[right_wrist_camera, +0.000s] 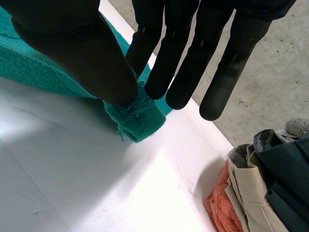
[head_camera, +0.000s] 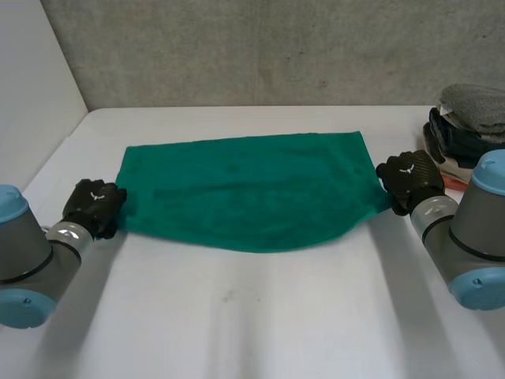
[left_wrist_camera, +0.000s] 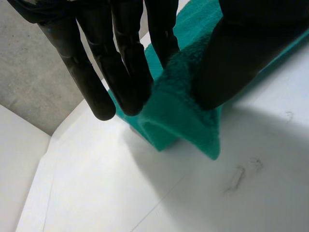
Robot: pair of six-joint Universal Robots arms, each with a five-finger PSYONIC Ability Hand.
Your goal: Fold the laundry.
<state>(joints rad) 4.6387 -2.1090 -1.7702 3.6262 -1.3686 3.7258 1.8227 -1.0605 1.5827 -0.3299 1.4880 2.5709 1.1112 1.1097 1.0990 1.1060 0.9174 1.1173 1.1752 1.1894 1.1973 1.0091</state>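
By the left robot hand (head_camera: 93, 207) one near corner of the green towel (head_camera: 248, 189) is pinched between thumb and fingers, and by the right robot hand (head_camera: 410, 180) the other. The towel is stretched between them, its near edge held up off the white surface (head_camera: 237, 316) and sagging in the middle. A pile of clothes (head_camera: 469, 130) is seen just beyond the right robot hand.

left arm (head_camera: 31, 257): reaching forward, low, from the near left.
left hand (head_camera: 93, 207): pinching a corner of the green towel (head_camera: 245, 189) between straight fingers (left_wrist_camera: 120, 63) and thumb (left_wrist_camera: 241, 53).
right arm (head_camera: 465, 229): reaching forward, low, from the near right.
right hand (head_camera: 410, 180): pinching the towel's opposite corner between straight fingers (right_wrist_camera: 178, 58) and thumb (right_wrist_camera: 87, 53).
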